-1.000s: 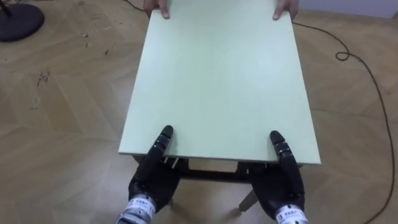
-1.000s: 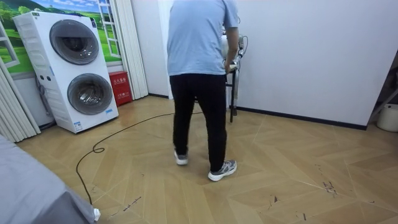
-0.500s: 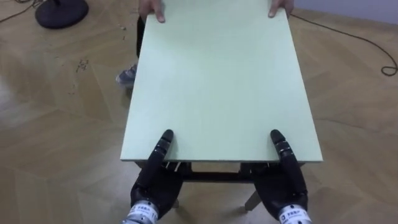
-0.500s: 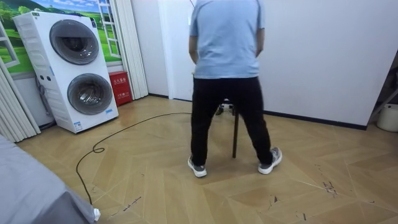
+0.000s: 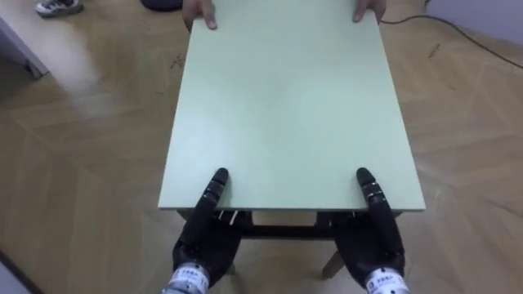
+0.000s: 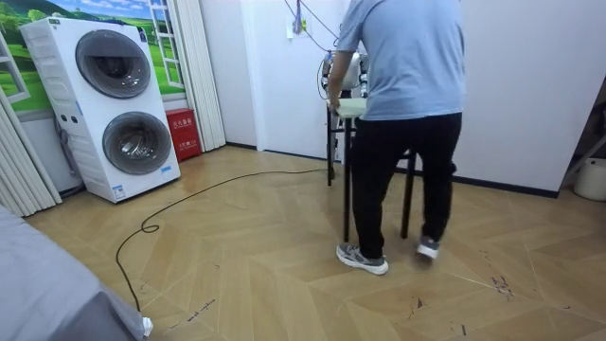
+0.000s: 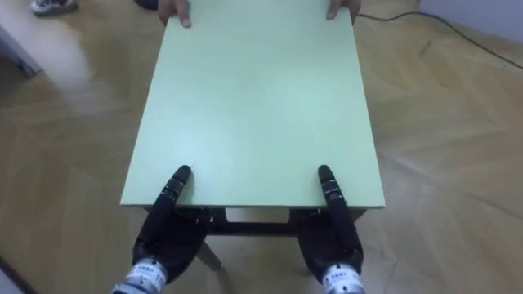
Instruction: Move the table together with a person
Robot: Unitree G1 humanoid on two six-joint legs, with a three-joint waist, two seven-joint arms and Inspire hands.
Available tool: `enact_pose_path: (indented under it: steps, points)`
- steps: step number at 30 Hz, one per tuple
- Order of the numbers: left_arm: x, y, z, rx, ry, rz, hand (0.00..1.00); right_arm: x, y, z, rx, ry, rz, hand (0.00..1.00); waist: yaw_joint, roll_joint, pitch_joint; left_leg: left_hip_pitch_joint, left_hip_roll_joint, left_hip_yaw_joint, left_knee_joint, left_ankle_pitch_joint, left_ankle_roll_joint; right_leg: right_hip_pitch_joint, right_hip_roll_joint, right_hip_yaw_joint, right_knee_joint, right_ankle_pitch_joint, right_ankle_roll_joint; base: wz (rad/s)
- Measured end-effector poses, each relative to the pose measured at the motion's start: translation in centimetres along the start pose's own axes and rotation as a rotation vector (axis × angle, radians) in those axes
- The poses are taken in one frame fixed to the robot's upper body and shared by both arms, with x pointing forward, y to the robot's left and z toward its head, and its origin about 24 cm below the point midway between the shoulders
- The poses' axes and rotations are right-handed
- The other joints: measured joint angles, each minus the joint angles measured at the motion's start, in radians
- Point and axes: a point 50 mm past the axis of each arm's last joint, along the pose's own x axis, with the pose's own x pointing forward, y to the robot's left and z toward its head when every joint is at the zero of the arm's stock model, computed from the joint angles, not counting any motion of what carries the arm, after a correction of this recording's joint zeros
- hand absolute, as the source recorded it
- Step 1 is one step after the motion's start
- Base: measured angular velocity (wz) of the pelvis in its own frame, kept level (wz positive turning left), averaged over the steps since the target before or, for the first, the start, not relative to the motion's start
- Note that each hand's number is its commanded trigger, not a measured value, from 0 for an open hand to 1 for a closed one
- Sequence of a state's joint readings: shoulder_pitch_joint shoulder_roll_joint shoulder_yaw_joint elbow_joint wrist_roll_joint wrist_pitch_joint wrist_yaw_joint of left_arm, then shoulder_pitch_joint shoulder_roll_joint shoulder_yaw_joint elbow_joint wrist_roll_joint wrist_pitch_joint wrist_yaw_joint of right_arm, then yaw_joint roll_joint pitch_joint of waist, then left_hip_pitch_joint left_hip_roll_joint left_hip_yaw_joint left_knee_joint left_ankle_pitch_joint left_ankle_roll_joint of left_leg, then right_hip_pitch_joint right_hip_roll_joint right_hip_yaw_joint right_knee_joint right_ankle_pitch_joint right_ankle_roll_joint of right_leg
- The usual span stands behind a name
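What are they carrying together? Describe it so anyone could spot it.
Past the stacked washing machines, by the white wall, stands a person. Before them is the table: pale green rectangular top, dark legs, the person's hands at its far edge, left robot hand and right robot hand at the near edge.

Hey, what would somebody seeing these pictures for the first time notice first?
First the pale green table, in the middle of the eye views. The robot's left hand and right hand are at its near edge, and a person's hands hold the far edge. In the room view the person stands with their back to the camera, with stacked washing machines at that view's left.
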State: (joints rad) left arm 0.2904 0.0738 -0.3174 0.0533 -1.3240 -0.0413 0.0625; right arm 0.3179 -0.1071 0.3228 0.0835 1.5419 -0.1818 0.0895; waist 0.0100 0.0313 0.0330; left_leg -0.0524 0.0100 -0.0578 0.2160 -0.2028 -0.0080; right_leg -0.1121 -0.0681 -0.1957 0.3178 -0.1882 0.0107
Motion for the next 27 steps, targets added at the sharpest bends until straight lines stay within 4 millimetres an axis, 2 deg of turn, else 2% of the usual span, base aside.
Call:
enact_pose_path:
  steps: [4, 7, 10, 12, 14, 16, 17, 18, 20, 22, 26, 27]
  points:
    - [-0.18, 0.18, -0.17, -0.008, 0.001, 0.007, 1.0, -0.04, -0.11, 0.0, -0.006, 0.005, -0.005, 1.0, 0.036, -0.005, 0.0018, -0.001, -0.001, -0.003, 0.003, 0.0, 0.0, 0.031, 0.003, 0.001, -0.037, -0.001, 0.001, 0.23]
    - [-0.28, 0.3, -0.14, -0.005, -0.001, 0.007, 1.0, -0.05, -0.15, 0.02, -0.009, 0.006, -0.006, 1.0, 0.067, -0.018, 0.0018, -0.01, -0.001, -0.026, 0.012, 0.003, -0.005, 0.064, 0.008, -0.005, -0.064, -0.001, 0.001, 0.49]
    - [-0.28, 0.27, -0.09, -0.003, -0.004, 0.002, 1.0, -0.04, -0.11, -0.03, -0.006, 0.003, -0.004, 1.0, 0.068, -0.024, -0.0009, -0.036, 0.0, -0.026, 0.029, 0.007, -0.009, 0.078, 0.009, -0.034, -0.076, -0.001, 0.001, 0.67]
    - [-0.3, 0.26, 0.04, -0.001, -0.01, -0.005, 1.0, 0.02, -0.04, 0.01, -0.006, 0.001, 0.002, 1.0, 0.046, -0.029, -0.0026, -0.069, 0.0, -0.022, 0.047, 0.015, -0.011, 0.097, 0.007, -0.082, -0.097, -0.001, 0.001, 1.0]
    - [-0.31, 0.22, 0.12, 0.004, -0.011, -0.013, 1.0, 0.02, -0.04, 0.02, 0.0, 0.0, 0.001, 1.0, 0.023, -0.029, -0.0027, -0.09, 0.004, 0.014, 0.057, 0.027, -0.009, 0.106, 0.004, -0.114, -0.1, -0.001, 0.001, 1.02]
    - [-0.26, 0.1, 0.22, 0.007, -0.013, -0.018, 1.0, 0.03, -0.02, -0.07, 0.009, 0.001, 0.002, 1.0, 0.0, -0.029, -0.0029, -0.11, 0.011, 0.079, 0.058, 0.042, -0.002, 0.111, 0.0, -0.137, -0.1, -0.001, 0.001, 0.85]
    - [-0.25, 0.0, 0.22, 0.006, -0.013, -0.022, 1.0, 0.03, 0.0, -0.06, 0.01, 0.001, 0.003, 1.0, -0.008, -0.03, -0.0033, -0.117, 0.017, 0.131, 0.057, 0.052, 0.004, 0.115, -0.001, -0.139, -0.1, -0.001, 0.001, 0.7]
    - [-0.25, -0.03, 0.22, 0.006, -0.013, -0.022, 1.0, 0.03, 0.0, -0.05, 0.01, 0.002, 0.003, 1.0, -0.007, -0.03, -0.0035, -0.122, 0.024, 0.175, 0.057, 0.056, 0.01, 0.119, -0.001, -0.143, -0.1, -0.001, 0.001, 0.62]
    - [-0.26, -0.08, 0.23, 0.007, -0.012, -0.024, 1.0, 0.05, 0.01, 0.0, 0.008, 0.0, 0.003, 1.0, -0.007, -0.03, -0.0035, -0.13, 0.03, 0.218, 0.058, 0.062, 0.018, 0.126, -0.004, -0.175, -0.1, -0.001, 0.001, 0.6]
    - [-0.26, -0.1, 0.13, 0.006, -0.01, -0.024, 1.0, 0.04, -0.02, 0.08, 0.004, -0.001, 0.0, 1.0, -0.005, -0.03, -0.0035, -0.132, 0.029, 0.237, 0.058, 0.066, 0.025, 0.142, -0.006, -0.196, -0.099, -0.001, 0.001, 0.66]
    - [-0.24, -0.15, 0.06, 0.002, -0.01, -0.026, 1.0, 0.09, 0.01, 0.36, -0.013, -0.004, 0.003, 1.0, 0.023, -0.028, -0.0045, -0.135, 0.024, 0.239, 0.058, 0.07, 0.032, 0.148, -0.009, -0.188, -0.09, -0.001, 0.002, 0.35]
    - [-0.24, -0.16, 0.02, 0.001, -0.009, -0.025, 1.0, 0.23, 0.12, 0.48, -0.021, 0.001, 0.006, 1.0, 0.028, -0.025, -0.0049, -0.135, 0.02, 0.228, 0.058, 0.072, 0.034, 0.146, -0.013, -0.188, -0.072, -0.004, 0.007, 0.4]
